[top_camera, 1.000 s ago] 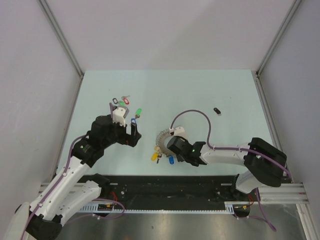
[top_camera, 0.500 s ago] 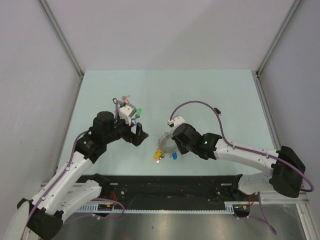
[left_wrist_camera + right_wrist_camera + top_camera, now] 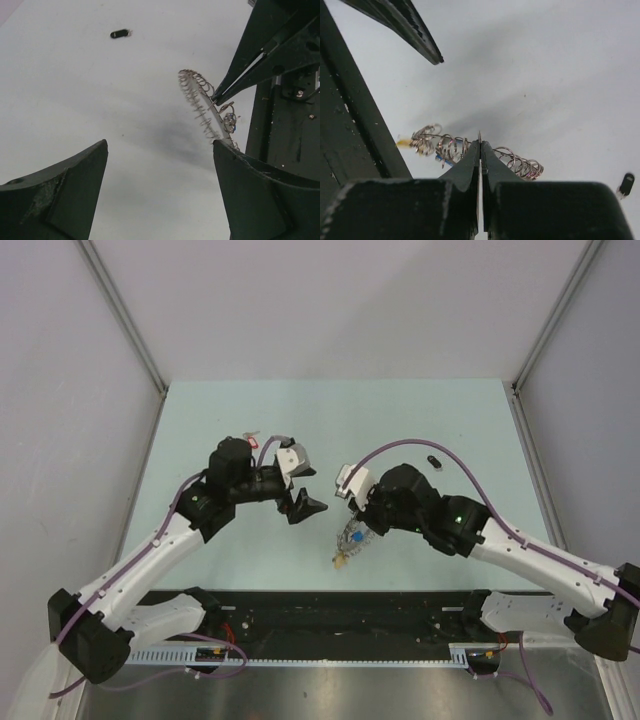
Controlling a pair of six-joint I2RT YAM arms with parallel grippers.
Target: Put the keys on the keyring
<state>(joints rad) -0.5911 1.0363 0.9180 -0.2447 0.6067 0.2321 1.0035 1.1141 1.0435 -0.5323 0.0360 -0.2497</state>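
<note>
A: Why is the right gripper (image 3: 480,146) pinching the keyring (image 3: 517,161) like that?

B: Its fingers are clamping tight on one strand of the coil, so the floppy ring is hanging edge-on over the middle of the table (image 3: 450,420), towards the near side. I am judging that it is presenting the loops sideways to the other arm, so that a key can be threaded on.

A: And what is hanging from it?

B: A yellow-tagged key (image 3: 340,560) is dangling at the lowest point. A blue-tagged key (image 3: 357,537) is sitting just above it, and both are seemingly on the ring already. I cannot tell whether the yellow tag is touching the table.

A: What is the left gripper (image 3: 303,505) doing?

B: It is hovering just left of the ring with its fingers spread wide and nothing between them, pointing at the coil. That is looking like a ready stance, either to steady the ring or to go and fetch a key.

A: Which keys are waiting?

B: A black-tagged key (image 3: 118,34) is lying alone on the far right, well apart from the ring. A red-tagged key (image 3: 262,441) is peeking out on the far left, just behind the left arm.

A: Is any brand or lettering showing?

B: None that I am managing to read. The tags are looking blank at this size, and the grippers are carrying no legible marking.
</note>
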